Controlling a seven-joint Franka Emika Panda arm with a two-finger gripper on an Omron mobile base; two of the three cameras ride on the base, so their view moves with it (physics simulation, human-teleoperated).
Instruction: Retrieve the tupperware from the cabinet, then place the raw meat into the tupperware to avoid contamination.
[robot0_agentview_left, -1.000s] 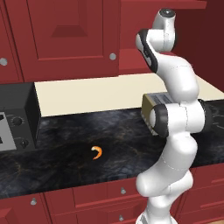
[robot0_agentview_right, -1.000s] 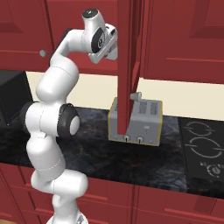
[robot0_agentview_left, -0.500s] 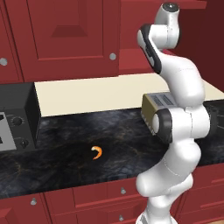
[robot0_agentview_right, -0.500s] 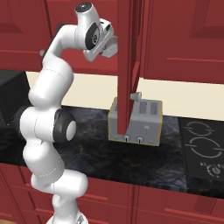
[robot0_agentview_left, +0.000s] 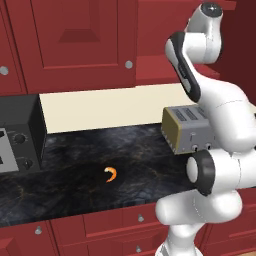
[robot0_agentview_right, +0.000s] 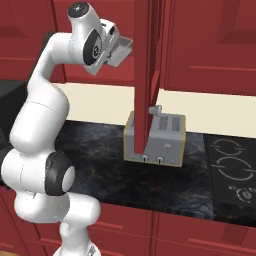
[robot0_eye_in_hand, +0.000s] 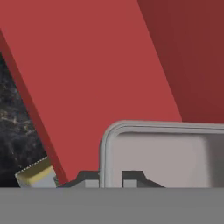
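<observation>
While clenched on its rounded grey rim, the hand (robot0_eye_in_hand: 110, 177) grips the smooth tupperware (robot0_eye_in_hand: 162, 153).

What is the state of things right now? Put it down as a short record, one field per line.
gripper: shut on the tupperware, one wall pinched between the tips
tupperware: grey, open-topped, up at the cabinet by its open door
raw meat: lying on the dark counter, left of the toaster
task stage: box gripped, meat not yet inside
</observation>
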